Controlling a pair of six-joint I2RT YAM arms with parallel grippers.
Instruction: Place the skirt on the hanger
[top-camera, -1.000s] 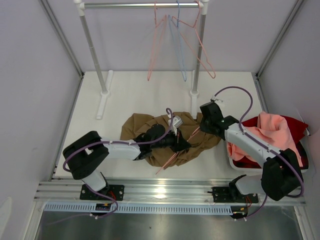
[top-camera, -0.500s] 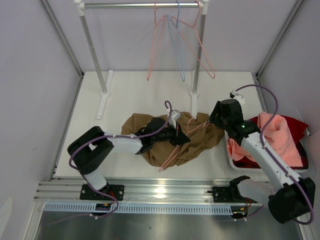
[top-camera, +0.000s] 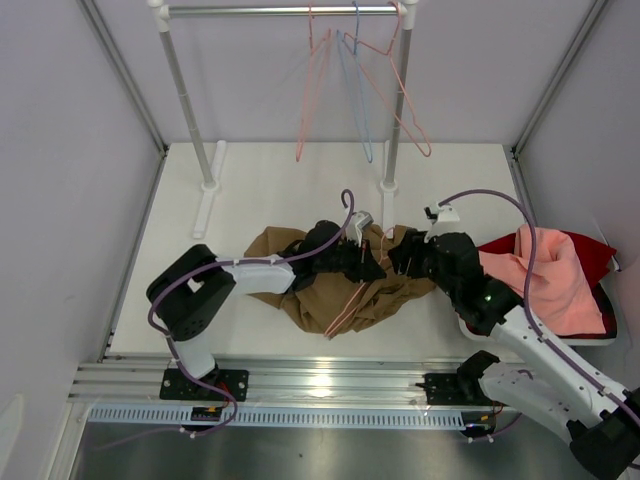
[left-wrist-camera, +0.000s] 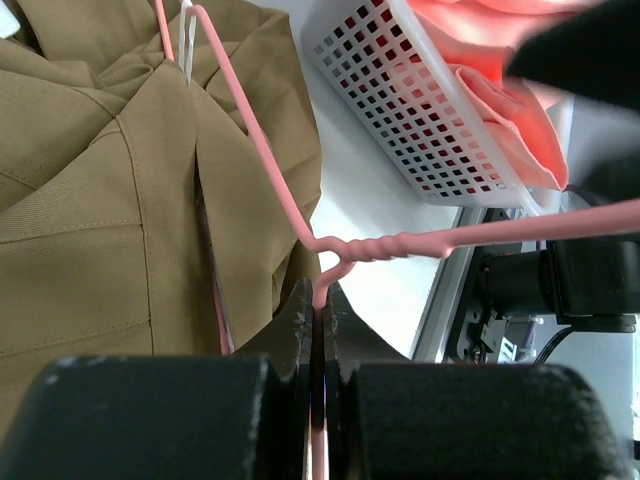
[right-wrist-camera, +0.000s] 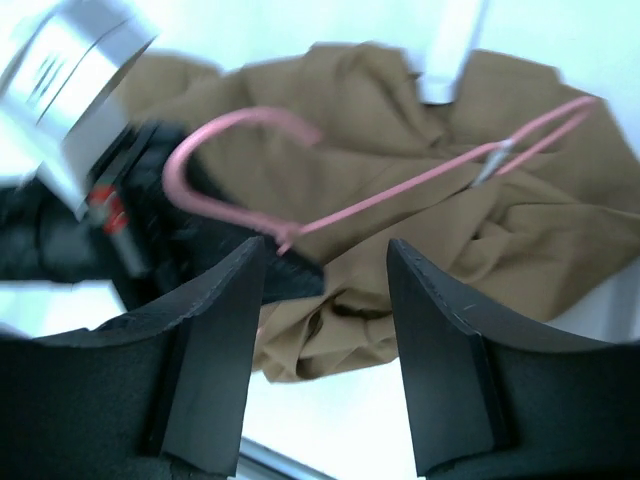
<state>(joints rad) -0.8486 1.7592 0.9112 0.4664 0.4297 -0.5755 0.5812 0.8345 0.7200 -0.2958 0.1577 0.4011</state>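
The tan-brown skirt (top-camera: 320, 290) lies crumpled on the white table, and also shows in the left wrist view (left-wrist-camera: 100, 200) and the right wrist view (right-wrist-camera: 480, 230). A salmon-pink hanger (top-camera: 352, 300) lies across it. My left gripper (top-camera: 368, 262) is shut on the hanger's wire (left-wrist-camera: 262, 160) just below the twisted neck; in its own view the gripper (left-wrist-camera: 320, 292) pinches it. My right gripper (top-camera: 400, 258) is open, close to the left one's right side. In the right wrist view the gripper (right-wrist-camera: 325, 250) hovers above the skirt, just below the hanger's hook (right-wrist-camera: 225, 125), touching nothing.
A white basket (top-camera: 470, 322) with a salmon-pink cloth (top-camera: 540, 270) and a dark red cloth (top-camera: 595, 250) stands at the right. A clothes rack (top-camera: 388, 150) behind the skirt carries pink hangers (top-camera: 405, 120) and a light blue hanger (top-camera: 362, 120). Grey walls on both sides.
My right gripper has risen, close to the hanger's hook. My left gripper has barely moved and still holds the hanger.
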